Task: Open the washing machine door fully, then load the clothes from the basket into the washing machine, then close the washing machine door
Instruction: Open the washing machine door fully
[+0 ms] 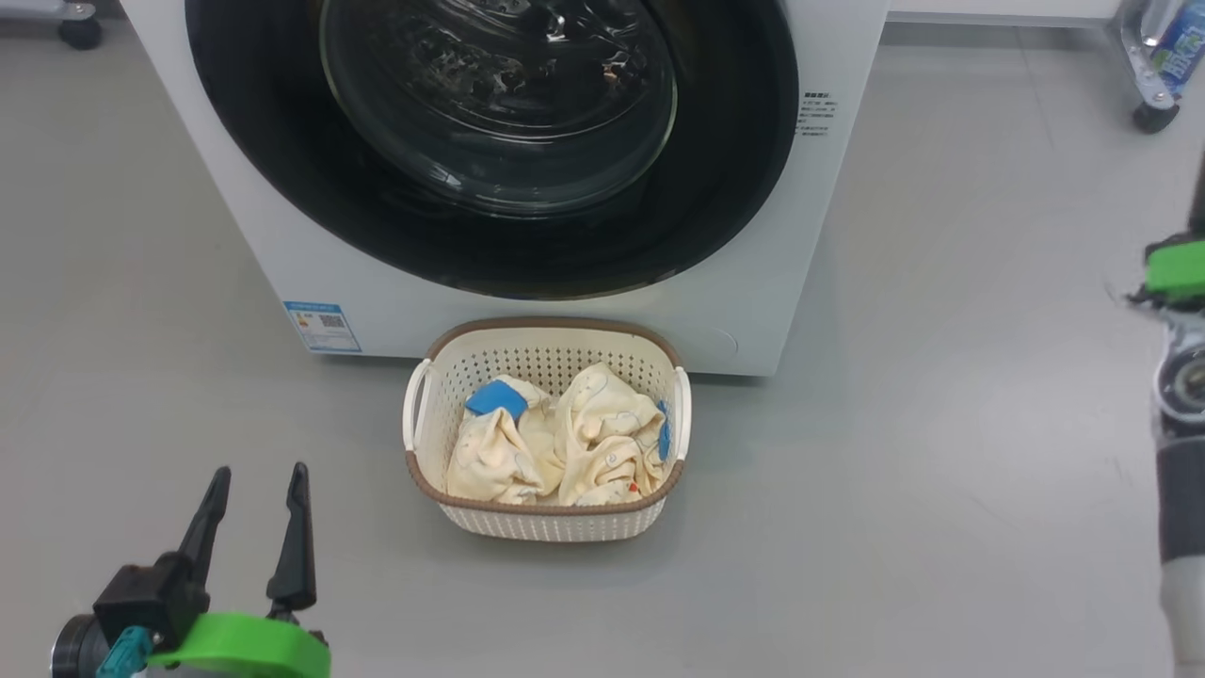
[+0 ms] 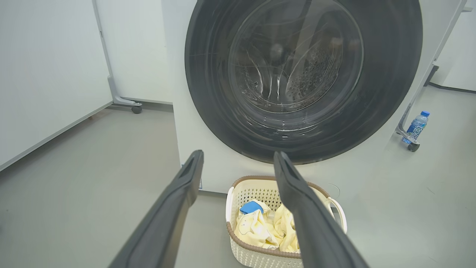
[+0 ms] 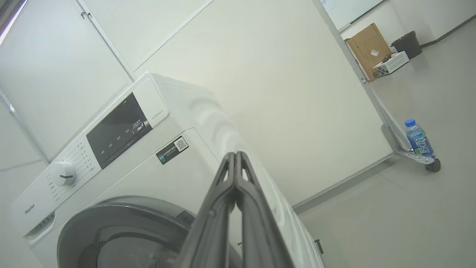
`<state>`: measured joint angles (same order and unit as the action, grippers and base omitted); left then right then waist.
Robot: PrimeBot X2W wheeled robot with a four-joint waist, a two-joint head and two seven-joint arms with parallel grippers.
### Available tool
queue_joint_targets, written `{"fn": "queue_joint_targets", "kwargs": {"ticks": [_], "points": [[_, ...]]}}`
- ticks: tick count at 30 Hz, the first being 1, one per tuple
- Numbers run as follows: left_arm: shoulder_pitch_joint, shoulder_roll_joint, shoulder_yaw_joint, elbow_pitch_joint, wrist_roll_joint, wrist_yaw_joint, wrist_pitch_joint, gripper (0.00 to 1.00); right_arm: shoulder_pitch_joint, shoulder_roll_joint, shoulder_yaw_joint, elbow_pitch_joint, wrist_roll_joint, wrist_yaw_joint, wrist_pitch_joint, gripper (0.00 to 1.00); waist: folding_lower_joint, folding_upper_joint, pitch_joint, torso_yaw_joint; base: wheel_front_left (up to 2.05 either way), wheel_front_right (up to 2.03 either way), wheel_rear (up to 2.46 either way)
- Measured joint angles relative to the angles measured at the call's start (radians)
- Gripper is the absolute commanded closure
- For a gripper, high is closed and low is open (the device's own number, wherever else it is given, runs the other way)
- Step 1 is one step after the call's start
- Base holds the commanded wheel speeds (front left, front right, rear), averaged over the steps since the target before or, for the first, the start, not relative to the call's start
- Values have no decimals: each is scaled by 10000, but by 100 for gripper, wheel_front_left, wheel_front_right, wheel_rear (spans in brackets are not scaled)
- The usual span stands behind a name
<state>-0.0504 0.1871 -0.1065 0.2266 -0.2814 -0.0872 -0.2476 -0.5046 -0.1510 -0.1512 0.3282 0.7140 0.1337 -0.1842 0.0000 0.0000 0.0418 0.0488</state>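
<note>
The white washing machine [image 1: 744, 311] stands ahead with its round black-rimmed door [image 1: 499, 104] shut against the front. On the floor just before it sits the cream basket [image 1: 551, 523], holding the pale yellow clothes [image 1: 584, 443] with blue patches. My left gripper [image 1: 259, 474] is open and empty at the lower left, well short of the basket. In the left wrist view the left gripper [image 2: 238, 153] points at the door [image 2: 303, 74], with the basket [image 2: 238, 186] and clothes [image 2: 256, 227] below. My right gripper [image 3: 235, 154] is shut on nothing, raised beside the machine [image 3: 178, 111].
A water bottle [image 3: 418, 139] stands by a wheeled partition foot [image 3: 409, 154] on the floor to the machine's right. A cardboard box [image 3: 366, 44] and a dark bin sit far off. My right wrist's green ring [image 1: 1177, 268] shows at the right edge. Grey floor surrounds the basket.
</note>
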Motion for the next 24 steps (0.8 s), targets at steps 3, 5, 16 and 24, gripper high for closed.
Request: {"fn": "queue_joint_targets", "kwargs": {"ticks": [3, 5, 16, 24], "points": [[-171, -17, -73, 15, 0, -13, 0, 0, -802, -19, -612, 366, 704, 0, 130, 100, 0, 0, 84, 169, 0, 0, 0], [-275, -23, -107, 31, 0, -15, 0, 0, -1370, -12, -991, 606, 1114, 0, 265, 100, 0, 0, 194, 276, 0, 0, 0], [-999, -167, -290, 128, 15, -182, 0, 0, -3727, -2, -2606, 2451, 2846, -2, 974, 100, 0, 0, 1048, 946, 0, 0, 0], [-1603, -391, -481, 257, 104, -213, 0, 0, -4667, 288, -3154, 3850, 3789, -4, 2226, 100, 1, 0, 1685, 1443, 0, 0, 0]]}}
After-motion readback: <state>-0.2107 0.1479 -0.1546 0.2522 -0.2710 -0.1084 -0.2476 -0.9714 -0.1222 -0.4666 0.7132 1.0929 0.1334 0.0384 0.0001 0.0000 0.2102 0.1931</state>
